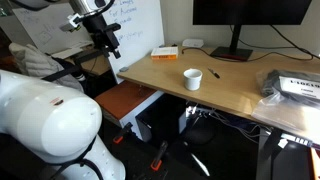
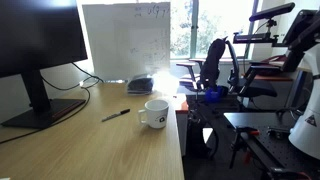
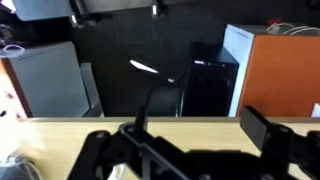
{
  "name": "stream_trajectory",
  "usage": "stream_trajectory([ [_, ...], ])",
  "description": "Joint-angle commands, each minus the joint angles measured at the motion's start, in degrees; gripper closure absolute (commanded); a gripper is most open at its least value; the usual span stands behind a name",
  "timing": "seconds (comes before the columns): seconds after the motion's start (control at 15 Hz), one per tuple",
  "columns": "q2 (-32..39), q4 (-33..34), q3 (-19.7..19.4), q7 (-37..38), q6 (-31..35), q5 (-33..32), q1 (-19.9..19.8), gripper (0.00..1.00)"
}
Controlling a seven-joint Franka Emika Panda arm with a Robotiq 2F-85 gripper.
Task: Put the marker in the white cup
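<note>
Marker [image 1: 213, 73] flat on wooden desk [image 1: 230, 100], just right of white cup [image 1: 192, 78] in an exterior view, not touching, gripper [image 1: 110, 45] raised beyond desk's far left edge, well apart from both, jaws spread wide, empty.

table [image 1: 235, 100]: light wood grain | white cup [image 2: 155, 114]: white outside, white inside | marker [image 2: 115, 115]: black | box [image 1: 165, 52]: white top, orange side | monitor [image 1: 250, 12]: black | whiteboard [image 2: 125, 40]: white, faint dark writing | arm shell [image 1: 45, 125]: glossy white | fingers [image 3: 262, 130]: black | cabinet [image 3: 285, 70]: orange, white edge
</note>
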Motion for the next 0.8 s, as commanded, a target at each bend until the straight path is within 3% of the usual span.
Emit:
stream_trajectory([
  [0.0,0.3,0.1,-0.7,0.5,-0.1,-0.6,0.8,0.00],
  [0.4,1.3,0.2,-1.8,-1.2,2.2,-1.6,0.0,0.00],
  [0.73,10.1,2.0,-9.8,-10.1,14.6,-10.8,-7.0,0.00],
])
